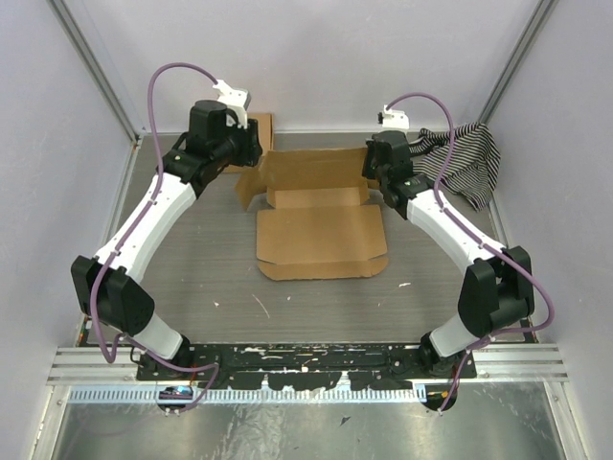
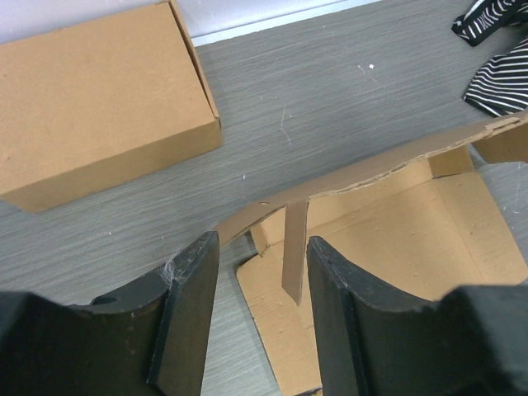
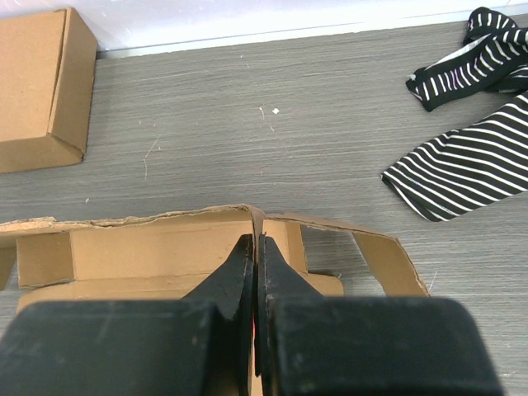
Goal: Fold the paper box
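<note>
While a closed cardboard carton (image 2: 99, 99) sits by the far left edge of the desk (image 1: 211, 268) and a black-and-white striped cloth (image 1: 469, 158) lies bunched at the far right, both apart from it, the paper box (image 1: 321, 230) lies mid-desk, half folded, rear wall raised. The left end effector (image 2: 262, 252) stands partly open astride an upright side tab, gaps either side; the right end effector (image 3: 256, 247) is pinched tight on the rear wall's right corner
</note>
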Tool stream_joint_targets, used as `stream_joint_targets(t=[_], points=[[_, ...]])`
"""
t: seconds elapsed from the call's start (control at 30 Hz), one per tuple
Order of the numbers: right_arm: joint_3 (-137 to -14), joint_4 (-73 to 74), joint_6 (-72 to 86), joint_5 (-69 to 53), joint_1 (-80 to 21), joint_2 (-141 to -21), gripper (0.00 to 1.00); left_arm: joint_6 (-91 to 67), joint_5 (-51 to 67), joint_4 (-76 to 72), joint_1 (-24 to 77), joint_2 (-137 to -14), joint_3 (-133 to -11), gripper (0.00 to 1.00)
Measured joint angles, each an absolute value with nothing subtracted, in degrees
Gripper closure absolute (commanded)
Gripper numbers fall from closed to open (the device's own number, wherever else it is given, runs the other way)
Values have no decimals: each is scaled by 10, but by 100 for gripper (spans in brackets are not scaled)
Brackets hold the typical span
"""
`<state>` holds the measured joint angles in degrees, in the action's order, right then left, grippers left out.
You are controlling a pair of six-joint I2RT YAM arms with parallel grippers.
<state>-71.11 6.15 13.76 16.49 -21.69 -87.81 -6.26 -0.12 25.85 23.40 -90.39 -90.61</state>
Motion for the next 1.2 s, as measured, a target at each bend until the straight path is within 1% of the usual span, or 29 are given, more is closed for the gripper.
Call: stream_joint_targets(t=[0.27, 0.53, 0.67, 0.77, 0.83, 0.87, 0.9, 0.93, 0.97, 1.03, 1.2], points=[[-759, 96, 143, 164, -217, -904, 99, -76, 17, 300, 234, -907, -944, 51], [-797, 126, 148, 159, -217, -934, 99, -81, 27, 343, 234, -967, -990, 54], [-806, 134, 150, 154, -217, -944, 99, -82, 26, 358, 234, -994, -1000, 59], [-816, 142, 150, 149, -217, -949, 99, -82, 22, 373, 234, -1007, -1005, 71], [-825, 150, 152, 146, -217, -955, 97, -82, 16, 378, 234, -1016, -1011, 85], [-829, 152, 152, 144, -217, -957, 95, -84, 14, 378, 234, -1020, -1014, 92], [-835, 158, 152, 143, -217, -961, 92, -82, 11, 379, 234, -1024, -1018, 97], [-842, 164, 152, 139, -217, -966, 85, -84, 9, 380, 234, -1026, -1019, 99], [-849, 170, 152, 136, -216, -971, 73, -84, 4, 380, 234, -1028, -1021, 99], [-870, 192, 154, 121, -215, -981, 64, -82, -3, 382, 233, -1030, -1022, 100], [-922, 245, 151, 65, -201, -995, 53, -82, -19, 376, 234, -1037, -1022, 100]])
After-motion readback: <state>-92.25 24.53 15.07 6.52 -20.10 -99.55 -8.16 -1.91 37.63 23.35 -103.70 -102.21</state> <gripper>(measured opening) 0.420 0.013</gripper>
